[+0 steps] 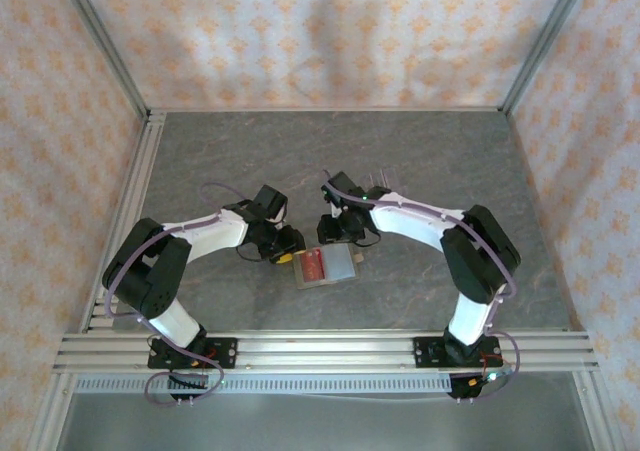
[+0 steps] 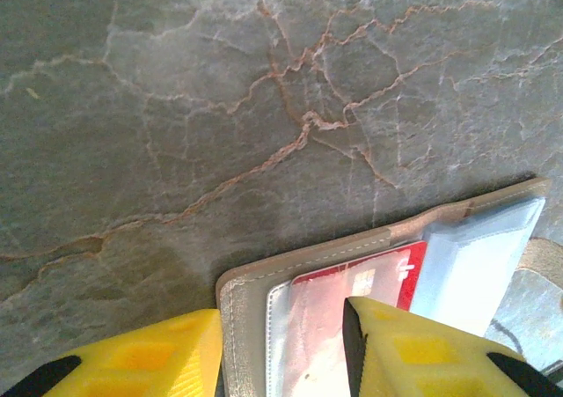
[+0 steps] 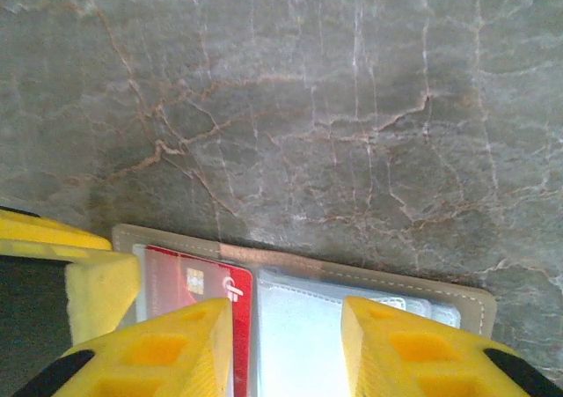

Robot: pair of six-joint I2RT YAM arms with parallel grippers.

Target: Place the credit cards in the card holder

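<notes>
The card holder (image 1: 342,264) lies open and flat on the grey stone table (image 1: 250,151). It is near the middle, a bit toward the front, between the two arms. Its rim is tan and it has clear pockets inside. A red credit card (image 1: 314,266) sits in the holder's left half, tucked under a clear pocket. Its little chip and some white print show through. The right half has pale, see-through pockets, and I cannot tell if a card is in them. The left gripper (image 2: 281,344) is low at the left end of the holder. Its yellow fingers (image 2: 132,362) are apart. One is just outside the holder's tan rim and the other is over the red credit card. The holder lies flat under the gap, and the fingers are not squeezing it. The right gripper (image 3: 286,335) is low over the holder from the far side. Its yellow fingers (image 3: 422,353) are apart too. One is over the edge of the red credit card and the other is over the clear pockets. In the right wrist view, one finger of the left gripper is right by the holder's end. The table has thin brown cracks like veins. Silver metal rails (image 1: 320,351) run along the front, where the arms are bolted on. Pale walls (image 1: 330,31) with a small orange pattern stand around the table.
</notes>
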